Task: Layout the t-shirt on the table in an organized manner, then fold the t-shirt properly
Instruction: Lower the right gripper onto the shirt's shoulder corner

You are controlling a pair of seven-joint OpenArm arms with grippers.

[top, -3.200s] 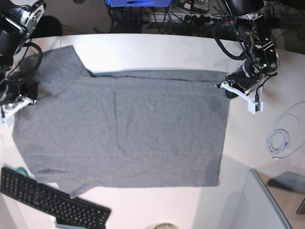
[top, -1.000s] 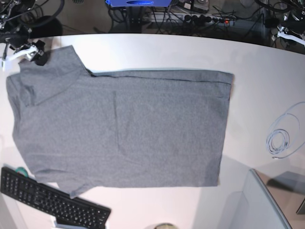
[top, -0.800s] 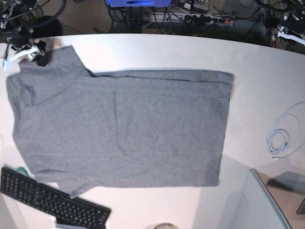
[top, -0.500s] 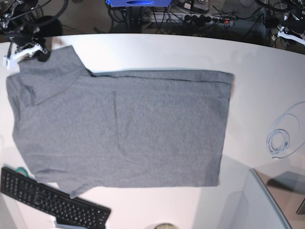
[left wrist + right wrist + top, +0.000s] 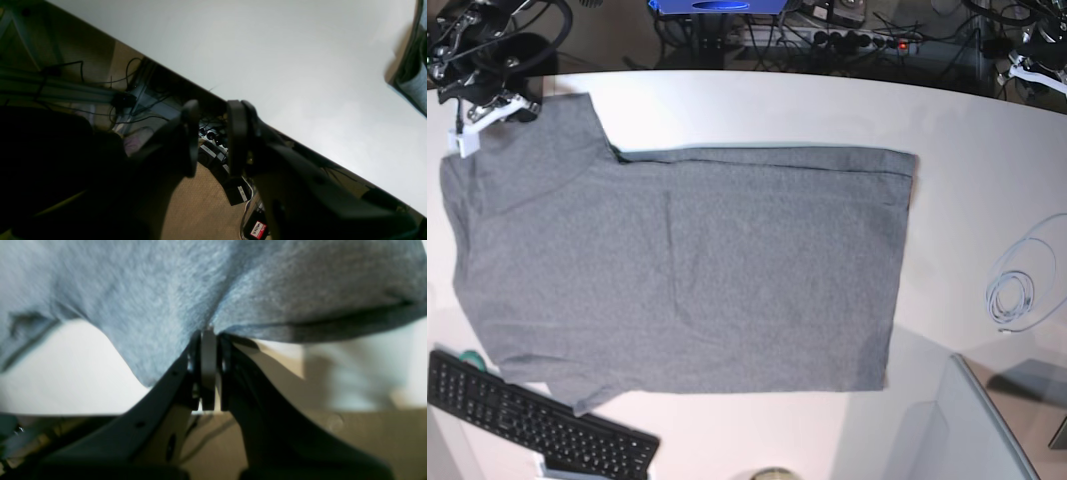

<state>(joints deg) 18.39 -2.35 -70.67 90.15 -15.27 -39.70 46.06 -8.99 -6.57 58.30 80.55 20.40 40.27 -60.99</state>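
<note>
**One pinched sleeve, one idle arm: the risks in the spread**

Most of the table (image 5: 727,100) is covered by the t-shirt (image 5: 687,270), which is spread nearly flat, its lower sleeve lying just beside the keyboard (image 5: 537,420). The upper sleeve corner is pinched between the closed jaws of the right gripper (image 5: 208,340) at the table's far edge. If that corner is pulled too far outward, the sleeve could be dragged off the edge, or the flat body could be wrinkled; a thin pinch of soft knit could also slip free. The left gripper (image 5: 210,136) is held beyond the table edge, its jaws slightly parted on nothing, well apart from the cloth. A coiled cable (image 5: 1012,295) lies near the hem and could be snagged. No containers are seen.
</note>
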